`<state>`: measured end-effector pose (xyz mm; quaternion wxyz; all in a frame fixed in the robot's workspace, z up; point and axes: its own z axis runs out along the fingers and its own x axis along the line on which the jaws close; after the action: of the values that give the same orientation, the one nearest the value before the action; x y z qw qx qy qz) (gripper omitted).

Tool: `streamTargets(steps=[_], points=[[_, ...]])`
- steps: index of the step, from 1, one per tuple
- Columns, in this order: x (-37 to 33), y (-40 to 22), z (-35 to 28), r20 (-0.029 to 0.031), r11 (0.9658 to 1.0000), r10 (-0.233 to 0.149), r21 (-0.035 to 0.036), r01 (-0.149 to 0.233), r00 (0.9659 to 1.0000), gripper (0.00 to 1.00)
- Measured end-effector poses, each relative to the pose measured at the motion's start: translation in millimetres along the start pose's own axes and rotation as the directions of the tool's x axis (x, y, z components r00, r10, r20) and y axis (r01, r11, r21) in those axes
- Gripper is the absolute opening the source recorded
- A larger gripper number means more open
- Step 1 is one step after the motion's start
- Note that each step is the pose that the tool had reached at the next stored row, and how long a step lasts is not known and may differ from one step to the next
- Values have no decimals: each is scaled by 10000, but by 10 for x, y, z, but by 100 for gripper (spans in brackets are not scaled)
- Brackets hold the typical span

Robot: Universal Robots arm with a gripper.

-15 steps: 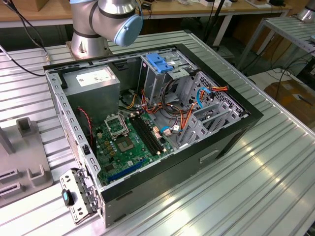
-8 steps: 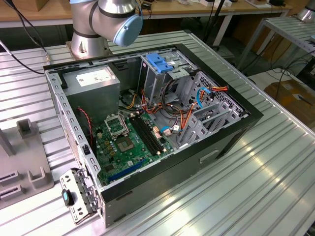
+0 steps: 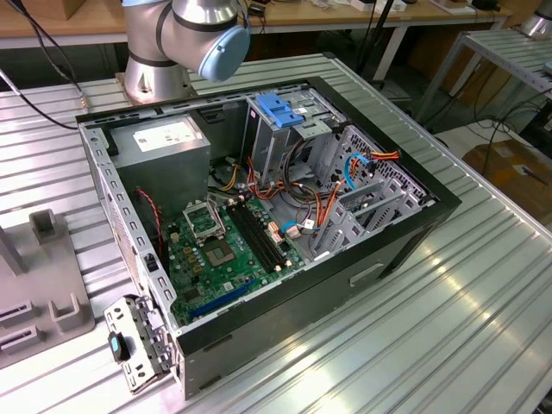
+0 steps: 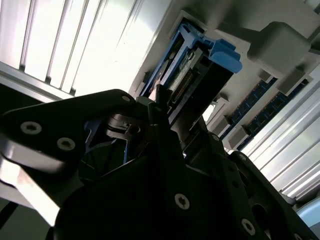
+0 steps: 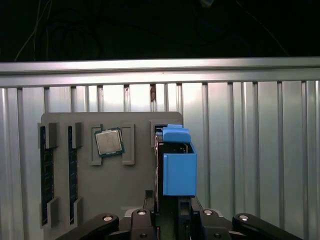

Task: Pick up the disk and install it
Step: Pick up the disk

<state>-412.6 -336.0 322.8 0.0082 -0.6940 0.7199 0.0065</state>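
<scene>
The claw (image 5: pixel 168 207) hangs over the grey holder (image 5: pixel 130 185) in the first wrist view, and right in its mouth stands the disk (image 5: pixel 179 167). The disk is up on edge, with its blue frame facing the camera. The black claw parts sit close on either side of the disk's near end. Whether the claw has clamped it or is only straddling it, I cannot tell. The second wrist view shows the same meeting from beside the claw, with the disk's bare circuit edge and blue tab just past the claw tip.

Out from there on the holder, a square silver chip (image 5: pixel 109 142) lies flat in its pocket just beside the disk. Two dark memory sticks (image 5: pixel 46 175) sit in long slots at the far side of the chip. The holder rests on the ribbed metal table (image 5: pixel 250 150).

In the exterior view the open computer case (image 3: pixel 397 250) fills the middle. At twelve o'clock inside it a bare blue bracket (image 3: pixel 280 110) tops the drive cage. The grey power box (image 3: pixel 164 142) is at eleven o'clock and the green board (image 3: pixel 224 259) at seven. The arm's base (image 3: pixel 147 73) stands behind the case at eleven o'clock.
</scene>
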Motion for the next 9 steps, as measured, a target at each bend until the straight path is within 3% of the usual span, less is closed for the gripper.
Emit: streamTargets(steps=[9], points=[[0, 0, -10, -25, 10000, 0, -2, 0, 10000, 35]])
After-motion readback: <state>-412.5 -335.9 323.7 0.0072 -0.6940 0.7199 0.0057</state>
